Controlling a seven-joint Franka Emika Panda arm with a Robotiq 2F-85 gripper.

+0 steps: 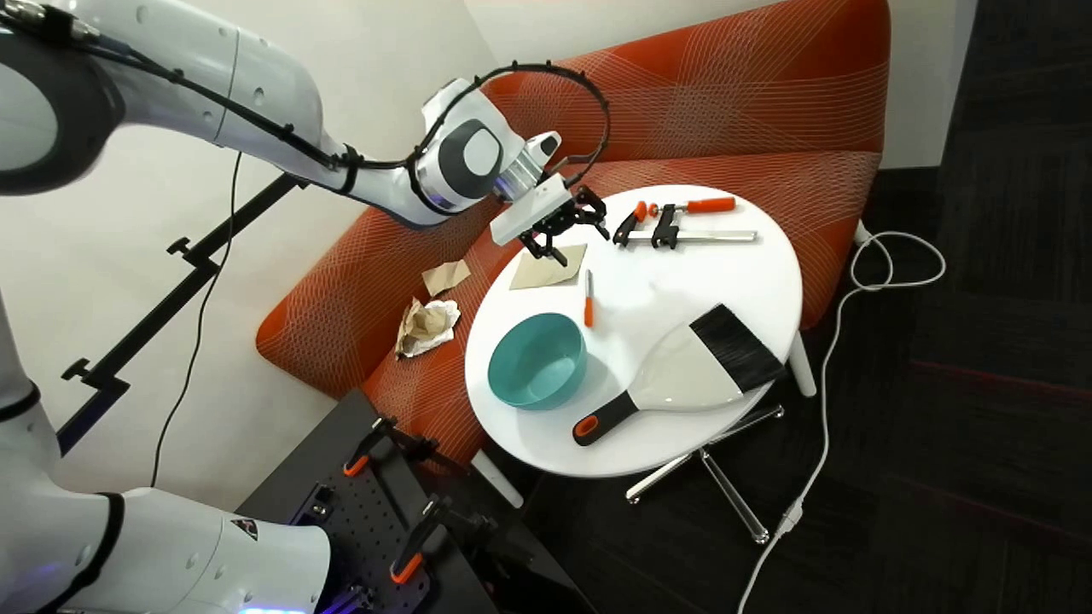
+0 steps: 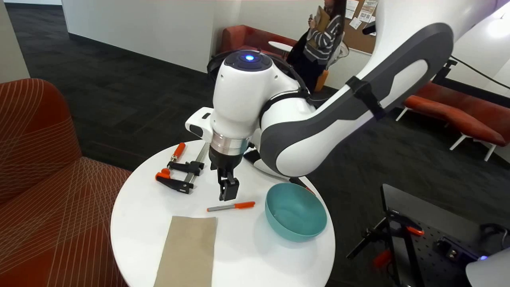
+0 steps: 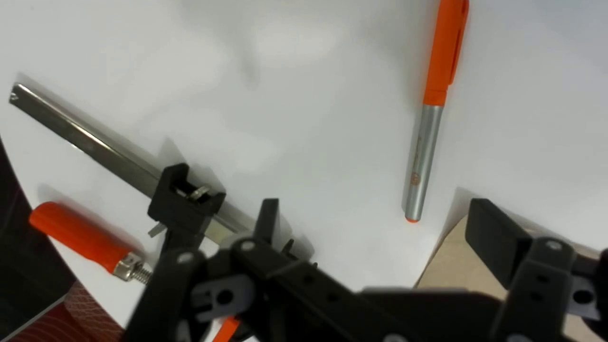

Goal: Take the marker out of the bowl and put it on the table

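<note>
The marker has a silver-grey barrel and an orange cap. It lies on the white round table (image 1: 674, 298) beside the bowl, and shows in both exterior views (image 1: 589, 300) (image 2: 231, 206) and the wrist view (image 3: 432, 114). The teal bowl (image 1: 537, 367) stands upright near the table's edge; nothing shows inside it. It also shows in an exterior view (image 2: 283, 231) and is out of the wrist view. My gripper (image 1: 583, 247) is open and empty above the table, near the marker's grey end. In the wrist view its fingers (image 3: 375, 204) are wide apart, with the barrel end just beyond them.
A red-handled bar clamp (image 1: 665, 226) lies beside the gripper, partly under it in the wrist view (image 3: 185, 204). A brown paper sheet (image 2: 187, 251) lies by the marker. A wide black-bristled brush (image 1: 691, 375) lies near the bowl. The orange-red sofa (image 1: 725, 111) borders the table.
</note>
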